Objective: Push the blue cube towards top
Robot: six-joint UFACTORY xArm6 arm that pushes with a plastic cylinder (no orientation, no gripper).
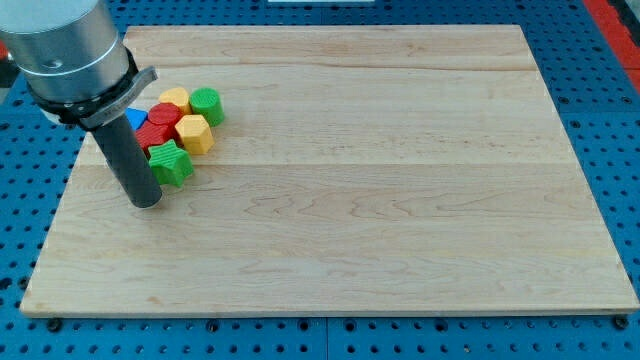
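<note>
The blue cube [136, 119] shows only as a small blue corner at the left of a tight cluster, mostly hidden behind my rod. My tip [146, 201] rests on the board just below and left of the cluster, close beside the green star block [170, 163]. The cluster also holds a red block [160, 120], a yellow block [175, 98], a yellow hexagonal block [195, 132] and a green cylinder [206, 104]. The blocks touch one another.
The wooden board [380, 190] lies on a blue pegboard table [610, 120]. The cluster sits near the board's top left corner, close to the left edge. The arm's grey body [65, 50] covers the view's top left.
</note>
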